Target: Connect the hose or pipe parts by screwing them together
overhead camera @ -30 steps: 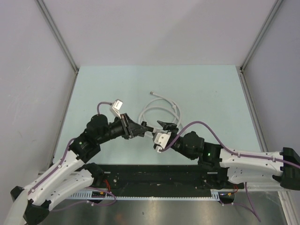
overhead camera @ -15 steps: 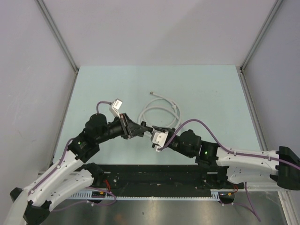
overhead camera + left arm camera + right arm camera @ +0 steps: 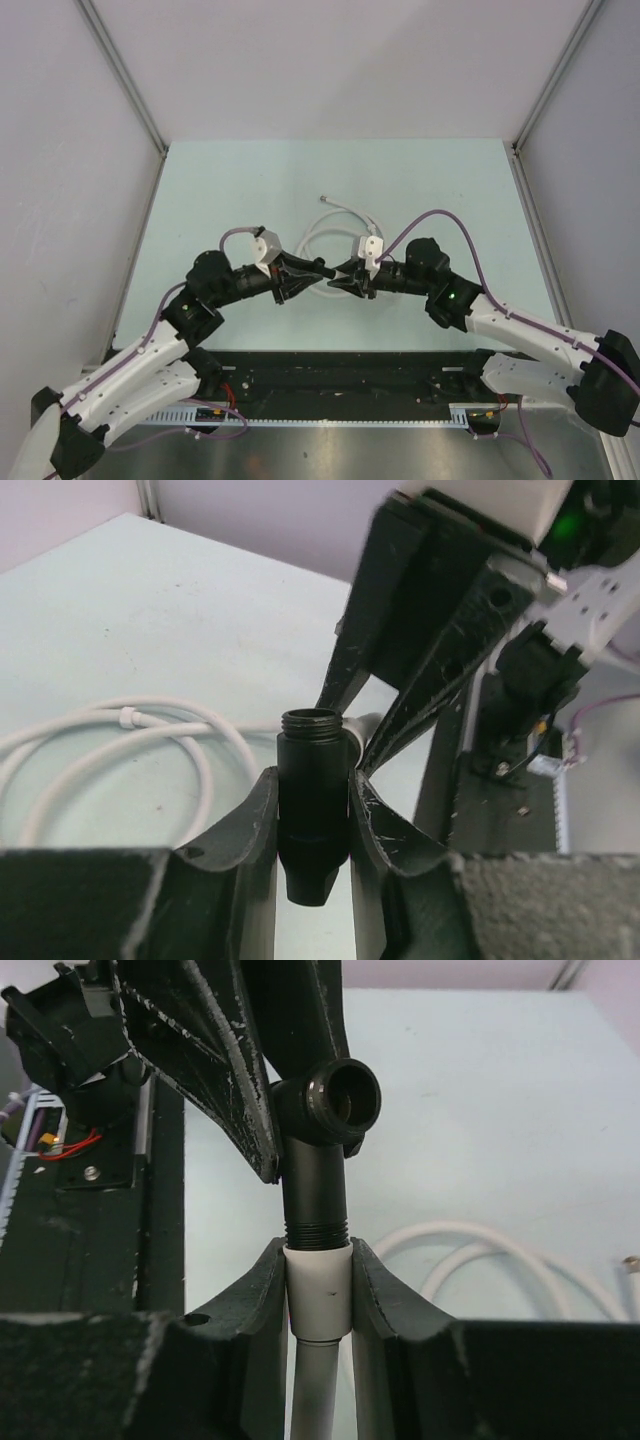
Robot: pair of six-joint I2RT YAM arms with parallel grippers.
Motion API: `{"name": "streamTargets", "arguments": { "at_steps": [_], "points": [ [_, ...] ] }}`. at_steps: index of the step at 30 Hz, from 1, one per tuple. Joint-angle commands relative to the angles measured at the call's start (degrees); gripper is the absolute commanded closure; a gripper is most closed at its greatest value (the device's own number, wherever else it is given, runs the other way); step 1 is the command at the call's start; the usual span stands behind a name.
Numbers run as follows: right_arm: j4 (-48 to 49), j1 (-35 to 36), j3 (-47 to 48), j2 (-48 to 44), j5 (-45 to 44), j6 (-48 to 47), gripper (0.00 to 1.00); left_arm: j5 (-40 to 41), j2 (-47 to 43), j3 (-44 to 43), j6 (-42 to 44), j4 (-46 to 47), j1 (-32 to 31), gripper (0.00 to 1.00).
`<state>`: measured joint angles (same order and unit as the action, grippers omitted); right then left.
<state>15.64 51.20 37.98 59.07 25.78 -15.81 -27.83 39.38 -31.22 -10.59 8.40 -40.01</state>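
White collar on black thread, both clamped, mid-air over near centre of table.

White collar (image 3: pixel 318 1295) sits on the tube end (image 3: pixel 318 1390), with the threaded end of the black fitting (image 3: pixel 315 1175) touching its top rim, the two in line. Whether the thread has caught inside cannot be told. Right gripper (image 3: pixel 318 1260) is closed on the collar, one finger on each side. Left gripper (image 3: pixel 312 778) is closed on the body of the black fitting, whose open threaded mouth stands clear above the fingers. From above, the left arm comes in from 9 o'clock and the right from 3 o'clock, tips meeting. The tubing (image 3: pixel 128 717) lies in loose loops on the pale green table (image 3: pixel 230 180) at 12 o'clock of the grippers. Its loose end (image 3: pixel 323 199) lies farther out at 12 o'clock.
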Motion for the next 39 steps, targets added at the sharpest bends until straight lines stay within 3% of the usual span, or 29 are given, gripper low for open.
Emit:
{"name": "streamTargets", "arguments": {
  "at_steps": [1, 4, 6, 7, 9, 11, 12, 15, 18, 19, 25, 29, 32, 33, 38, 39],
  "points": [
    [-1.67, -5.57, 1.4, 0.87, 16.64, 9.74, 1.0, 0.67, 3.86, -2.09, 17.61, 6.27, 0.9, 1.0],
    [-1.66, -6.9, 1.49, 0.7, 14.4, 11.95, 0.98, -0.2, 4.31, -1.56, 19.29, 6.54, 0.9, 1.0],
    [-3.33, -6.82, 1.49, 0.08, 7.38, 11.69, 0.89, -0.55, 3.69, -1.74, 17.37, 6.8, 0.9, 1.0],
    [-3.86, -6.82, 1.49, -0.44, 3.61, 11.51, 0.72, -0.21, 3.43, -1.91, 16.14, 6.89, 0.9, 1.0],
    [-4.91, -6.03, 1.4, -1.49, 0.25, 10.9, 0.54, 1.72, 2.21, -2.35, 11.22, 6.89, 0.9, 1.0],
    [-5.61, -4.45, 1.4, -3.43, -5.9, 9.14, 0.45, 6.44, 1.15, -2.35, 2.83, 6.8, 0.9, 1.0],
    [-5.62, -3.49, 1.31, -4.04, -8.01, 8.18, 0.33, 8.65, 0.53, -2.35, -0.8, 6.71, 0.9, 1.0],
    [-5.09, 1.08, 1.31, -5.72, -15.3, 3.26, 0.15, 14.37, -1.23, -3.4, -15.04, 2.86, 0.9, 1.0],
    [-3.69, 6.97, 1.31, -6.86, -24.09, -3.42, 0.0, 13.95, -0.53, -7.52, -23.49, -5.22, 0.9, 1.0],
    [-3.25, 8.55, 1.22, -7.12, -29.85, -5.35, 0.0, 13.77, -0.27, -8.58, -25.34, -9.59, 0.98, 1.0],
    [2.1, 20.24, 1.22, -3.44, -48.6, -21.35, 0.0, 11.32, -1.05, -11.05, -44.58, -15.69, 0.99, 1.0],
    [4.4, 24.55, 1.22, 0.07, -54.86, -27.94, 0.02, 9.73, -1.67, -10.96, -52.59, -17.1, 0.99, 1.0],
    [6.33, 27.54, 1.22, 2.8, -58.12, -32.69, 0.24, 8.07, -1.5, -11.4, -55.15, -18.07, 0.99, 1.0],
    [6.86, 28.59, 1.22, 3.42, -58.73, -33.49, 0.43, 7.62, -1.23, -11.49, -55.85, -18.16, 0.99, 1.0],
    [9.14, 29.57, 1.22, 5.79, -58.65, -35.17, 0.77, 3.15, 0.17, -11.93, -58.93, -18.6, 1.07, 1.0],
    [9.15, 29.57, 1.22, 5.71, -57.35, -34.82, 0.91, 2.53, 0.52, -12.11, -58.84, -18.43, 1.07, 1.0]
  ]
}}
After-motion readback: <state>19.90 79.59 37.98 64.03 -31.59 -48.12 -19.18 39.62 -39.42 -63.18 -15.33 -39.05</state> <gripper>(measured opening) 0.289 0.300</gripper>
